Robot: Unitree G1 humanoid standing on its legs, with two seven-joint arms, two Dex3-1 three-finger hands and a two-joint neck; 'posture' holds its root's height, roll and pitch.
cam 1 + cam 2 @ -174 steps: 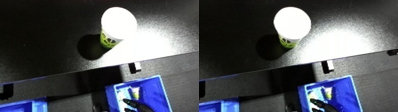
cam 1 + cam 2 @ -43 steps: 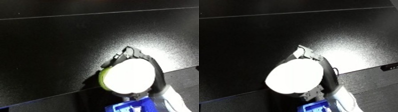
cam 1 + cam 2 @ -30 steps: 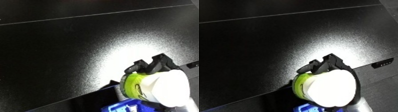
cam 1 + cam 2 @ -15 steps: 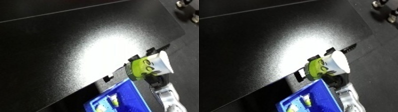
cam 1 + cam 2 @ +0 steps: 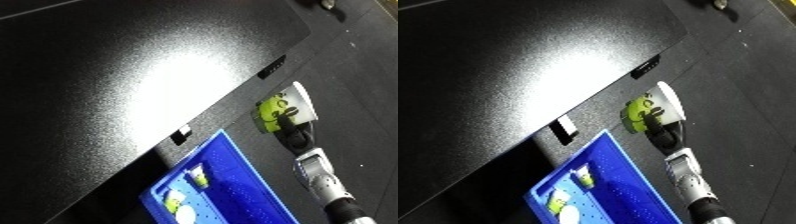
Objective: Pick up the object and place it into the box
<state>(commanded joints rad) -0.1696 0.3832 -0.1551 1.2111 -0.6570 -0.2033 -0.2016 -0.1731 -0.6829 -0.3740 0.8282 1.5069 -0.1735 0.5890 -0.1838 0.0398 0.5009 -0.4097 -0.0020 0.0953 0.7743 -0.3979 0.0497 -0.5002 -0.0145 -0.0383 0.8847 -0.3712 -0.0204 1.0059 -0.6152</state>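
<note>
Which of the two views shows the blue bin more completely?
Neither: the blue bin shows about as much of its inside in both, with small items near its left wall. The right eye view shows the same bin slightly further left and cut off about as much by the bottom edge.

Cup (image 5: 286,108) right of table (image 5: 115,90); bin (image 5: 240,190) below

The green-and-white cup (image 5: 286,110), earlier standing on the black table (image 5: 133,75), has been lifted by the right hand (image 5: 294,135) beyond the table's edge, beside the blue bin (image 5: 258,187).
</note>
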